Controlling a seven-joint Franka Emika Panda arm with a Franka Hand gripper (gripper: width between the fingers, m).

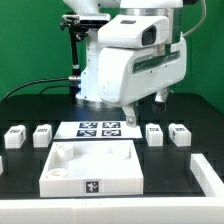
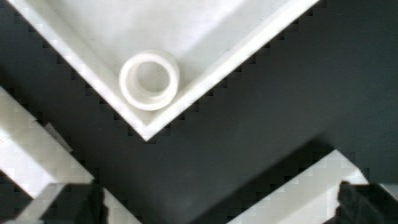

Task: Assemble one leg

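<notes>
Hangs with claw (image 2: 217,203) spread wide and empty over the socket corner (image 2: 148,80) of the flat board (image 1: 105,165), apart from a leg (image 1: 154,133) beside the marker board (image 1: 100,128).

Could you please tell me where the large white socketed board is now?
In the exterior view, the socketed board lies front and centre on the table, directly before the marker board.

**Exterior view.** The arm (image 1: 135,60) is cut off by the upper edge and hides the bench (image 1: 30,115) behind it. A white part (image 1: 208,172) at the exterior view's right is cut by that edge. The tag on each leg (image 1: 154,133) is too small to read.

**Wrist view.** Only one corner of the white board (image 2: 196,30) shows. The fingers (image 2: 68,205) are dark, blurred and cropped.
</notes>
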